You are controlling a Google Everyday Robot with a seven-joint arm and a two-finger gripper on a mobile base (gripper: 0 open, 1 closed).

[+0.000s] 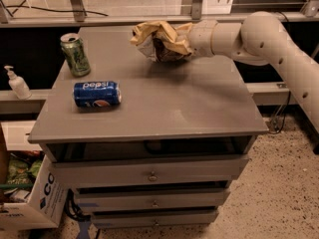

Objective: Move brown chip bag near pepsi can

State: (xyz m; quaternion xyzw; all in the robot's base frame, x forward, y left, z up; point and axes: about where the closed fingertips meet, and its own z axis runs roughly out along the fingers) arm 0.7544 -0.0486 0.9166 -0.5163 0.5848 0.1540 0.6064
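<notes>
The brown chip bag (158, 40) is crumpled, tan and dark brown, and is held in the air above the back middle of the grey cabinet top (199, 103). My gripper (180, 40) is shut on the brown chip bag from the right, with the white arm reaching in from the upper right. The pepsi can (97, 93) is blue and lies on its side near the left edge of the top, well to the left of and nearer than the bag.
A green can with a silver top (75, 54) stands upright at the back left, behind the pepsi can. A white pump bottle (17, 82) sits on a ledge left of the cabinet. A cardboard box (30, 203) is on the floor at lower left.
</notes>
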